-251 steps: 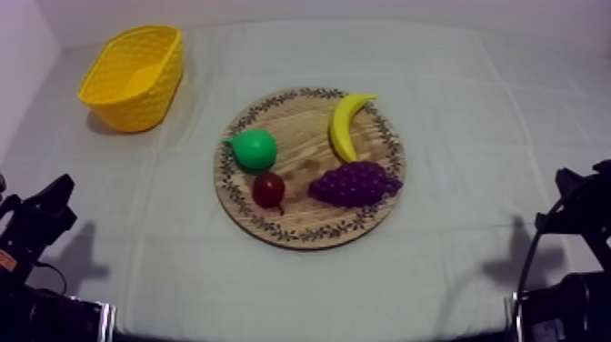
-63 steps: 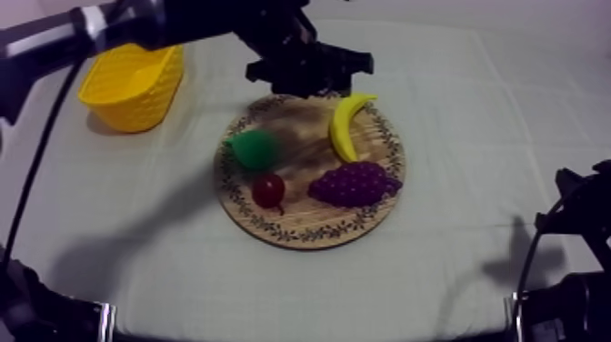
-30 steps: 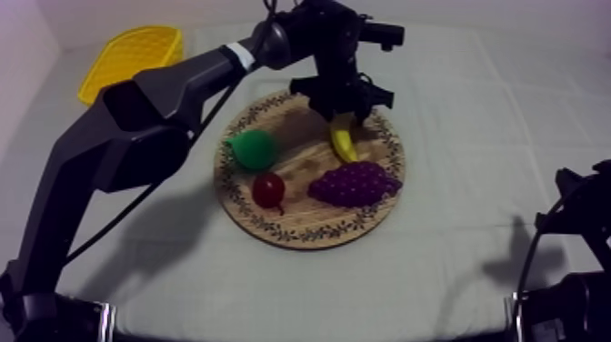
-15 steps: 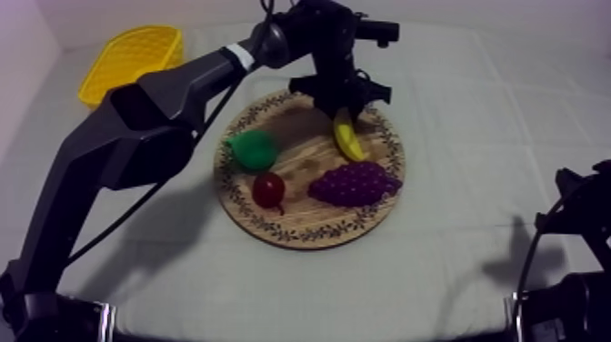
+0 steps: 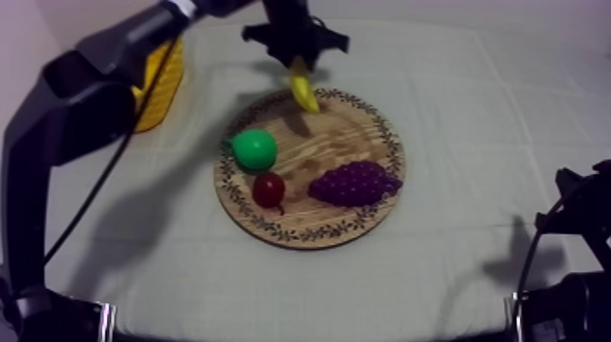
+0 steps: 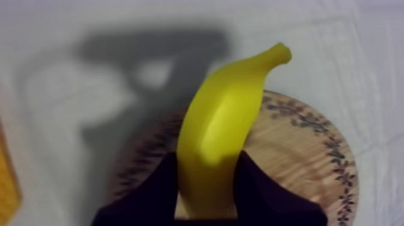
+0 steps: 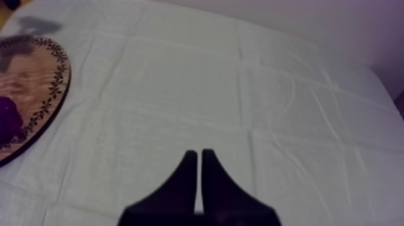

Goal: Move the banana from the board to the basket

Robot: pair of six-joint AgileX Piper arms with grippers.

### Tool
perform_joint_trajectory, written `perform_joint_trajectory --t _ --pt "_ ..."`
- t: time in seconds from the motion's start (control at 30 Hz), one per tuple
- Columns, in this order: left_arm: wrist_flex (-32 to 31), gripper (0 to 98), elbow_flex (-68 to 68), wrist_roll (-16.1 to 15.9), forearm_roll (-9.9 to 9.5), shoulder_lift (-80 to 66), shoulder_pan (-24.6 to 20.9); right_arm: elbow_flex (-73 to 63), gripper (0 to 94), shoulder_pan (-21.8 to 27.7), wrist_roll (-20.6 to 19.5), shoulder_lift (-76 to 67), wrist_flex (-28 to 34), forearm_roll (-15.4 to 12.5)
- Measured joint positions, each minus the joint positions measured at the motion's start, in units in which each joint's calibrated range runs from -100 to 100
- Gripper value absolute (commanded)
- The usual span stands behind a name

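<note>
Our left arm reaches in from the left side of the table, and our left gripper hangs above the far rim of the round wooden board — its two black fingers clamped on the banana. The banana slants down from the grip, its lower end over the patterned rim on the far side, its shadow on the wood just beside it. Seen from the left wrist, a finger presses against each side of the banana's thicker end, while the narrow tip points away toward the grey-white cloth.

The yellow basket stands at the far left of the table, partly hidden behind the arm and well apart from the banana. Three fruits lie on the board: a green pear toward its left side, a small red fruit just beside the pear on the near side, and a bunch of grapes to the right of both.

Our right arm sits low at the table's right edge. Our right gripper is over bare cloth — fingers lying together in a narrow wedge, nothing between them — with the board's rim and part of the grapes some way off.
</note>
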Motion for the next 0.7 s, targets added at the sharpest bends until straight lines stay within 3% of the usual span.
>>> perform_joint_trajectory --t 0.3,0.7 --pt "0.0 27.7 12.6 -2.2 -3.87 -13.4 -8.9 0.0 0.4 0.0 0.0 0.0 0.0 0.0" --pt "-0.5 28.0 25.2 -3.0 -6.07 -18.3 -20.0 0.0 0.4 0.0 0.0 0.0 0.0 0.0"
